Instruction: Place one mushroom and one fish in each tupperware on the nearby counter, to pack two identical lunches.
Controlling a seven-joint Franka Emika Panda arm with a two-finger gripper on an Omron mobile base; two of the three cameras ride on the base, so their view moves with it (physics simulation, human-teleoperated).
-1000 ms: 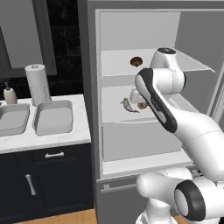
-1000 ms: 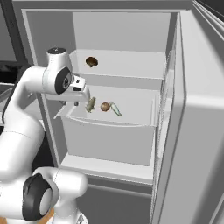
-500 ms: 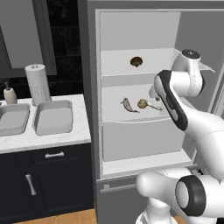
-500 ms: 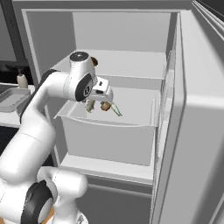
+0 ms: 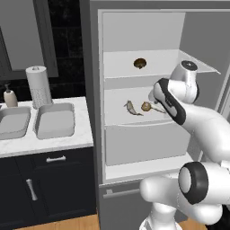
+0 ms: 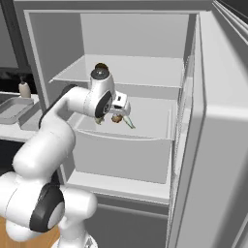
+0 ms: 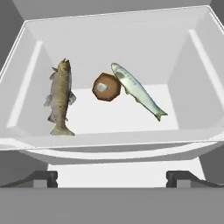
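Where mushroom (image 7: 106,87) sits, two fish (image 7: 60,97) — one brownish

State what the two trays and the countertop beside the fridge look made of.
The trays: matte light-grey plastic, judging by their uniform colour, rounded corners and moulded rims. The countertop: polished white marble or an imitation, going by its faint grey veining.

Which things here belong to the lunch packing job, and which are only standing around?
For the job:
- two fish and a mushroom in the fridge bin
- second mushroom on the upper fridge shelf
- two tupperware trays on the counter
- the open gripper

Just there:
- paper towel roll
- soap bottle
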